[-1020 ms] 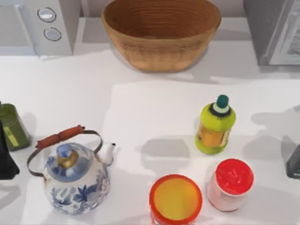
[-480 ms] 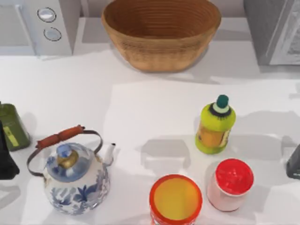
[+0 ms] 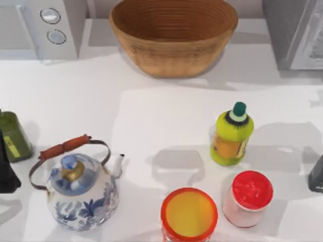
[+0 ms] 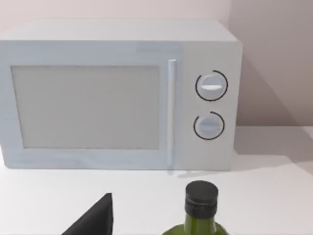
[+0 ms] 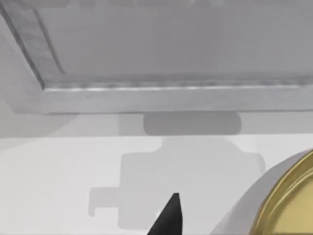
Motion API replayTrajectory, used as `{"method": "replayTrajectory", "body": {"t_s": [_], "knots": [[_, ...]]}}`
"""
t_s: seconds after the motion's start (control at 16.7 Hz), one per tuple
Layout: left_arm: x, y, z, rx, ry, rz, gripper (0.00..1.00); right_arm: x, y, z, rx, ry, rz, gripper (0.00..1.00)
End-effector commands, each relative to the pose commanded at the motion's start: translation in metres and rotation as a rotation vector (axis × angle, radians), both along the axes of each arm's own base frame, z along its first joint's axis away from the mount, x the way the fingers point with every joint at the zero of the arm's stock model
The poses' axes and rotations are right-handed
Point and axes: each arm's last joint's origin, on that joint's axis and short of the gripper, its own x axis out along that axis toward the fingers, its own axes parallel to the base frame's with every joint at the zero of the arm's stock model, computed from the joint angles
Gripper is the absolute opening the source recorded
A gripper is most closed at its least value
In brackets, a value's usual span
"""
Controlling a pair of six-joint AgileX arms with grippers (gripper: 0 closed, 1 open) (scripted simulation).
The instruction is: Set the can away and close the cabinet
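Note:
The can (image 3: 189, 214), orange with a yellow top, stands upright at the front edge of the table, right of centre. The grey cabinet (image 3: 291, 34) is at the back right corner, with a paler panel on its right side; its framed front (image 5: 166, 93) fills the upper part of the right wrist view. My right gripper (image 3: 317, 175) is a dark shape at the table's right edge, well apart from the can. One dark fingertip (image 5: 168, 215) shows in its wrist view, beside a rounded gold edge (image 5: 288, 200). My left gripper (image 3: 6, 171) is parked at the left edge.
A woven basket (image 3: 174, 35) sits at the back centre and a white microwave (image 3: 45, 27) at the back left. A blue-patterned kettle (image 3: 81, 189), a green bottle (image 3: 12, 136), a yellow-green bottle (image 3: 232, 135) and a red-lidded jar (image 3: 248, 197) stand around the can.
The shadows on the right side of the table have drifted toward the cabinet. The grippers and all objects stay where they were.

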Motion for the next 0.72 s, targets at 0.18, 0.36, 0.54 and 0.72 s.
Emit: {"method": "replayTrajectory", "body": {"t_s": [0.18, 0.36, 0.54, 0.72], "knots": [[0.000, 0.000, 0.000, 0.000, 0.000, 0.000, 1.00, -0.026, 0.012, 0.006, -0.001, -0.048, -0.009, 0.00], [0.000, 0.000, 0.000, 0.000, 0.000, 0.000, 1.00, -0.066, 0.029, 0.018, -0.014, -0.170, -0.015, 0.00], [0.000, 0.000, 0.000, 0.000, 0.000, 0.000, 1.00, -0.119, 0.047, 0.022, -0.030, -0.353, -0.017, 0.00], [0.000, 0.000, 0.000, 0.000, 0.000, 0.000, 1.00, -0.166, 0.060, 0.003, -0.034, -0.531, -0.013, 0.00]]}}
